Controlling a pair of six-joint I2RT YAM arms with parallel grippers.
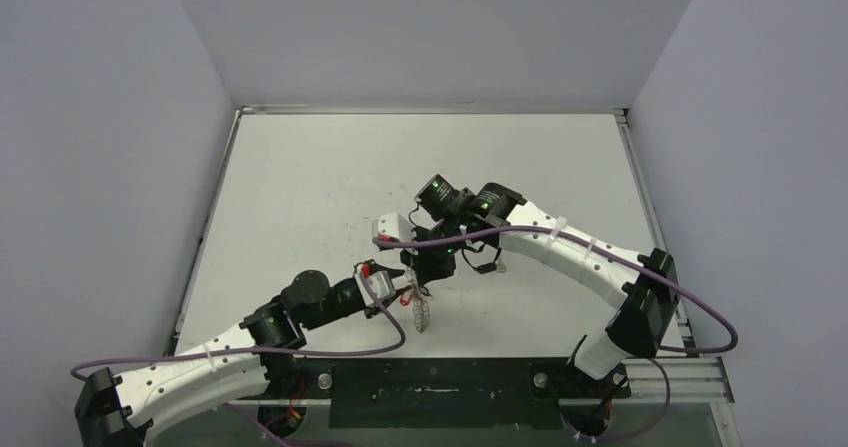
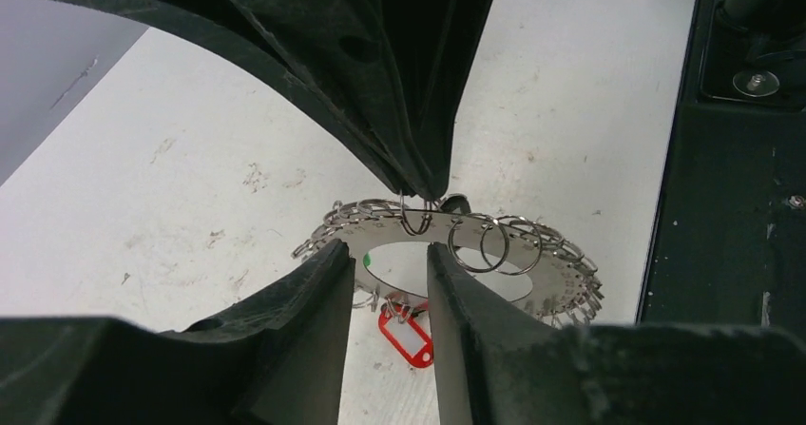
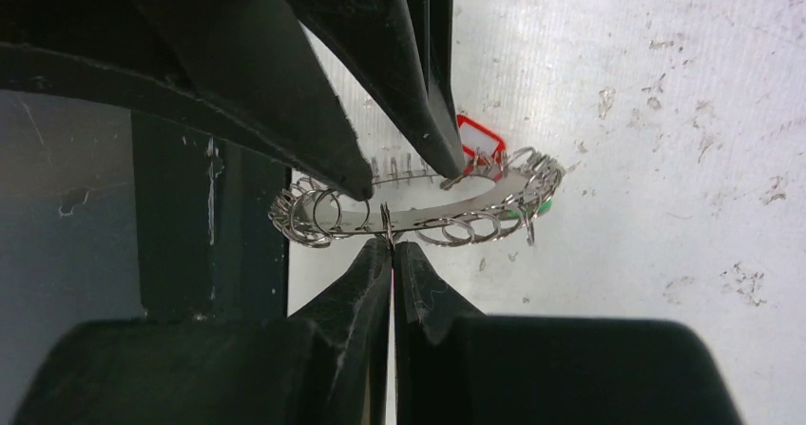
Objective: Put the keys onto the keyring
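I count two white-and-black jointed robot arms, the left arm (image 1: 200, 362) and the right arm (image 1: 570, 252). Each ends in one black gripper, making two: the left gripper (image 2: 388, 271) and the right gripper (image 3: 392, 252). Each has two tapered fingers, four in all.

Between them I see one keyring (image 2: 556, 287), a wide flat grey metal ring. The small silver wire loops on its edge are too crowded to count. Two larger wire loops (image 2: 492, 246) overlap side by side.

There is one red plastic tag (image 2: 407, 335), one small green tag (image 3: 519, 214), two purple cables (image 1: 330, 350), one per arm, and one white table (image 1: 300, 187).
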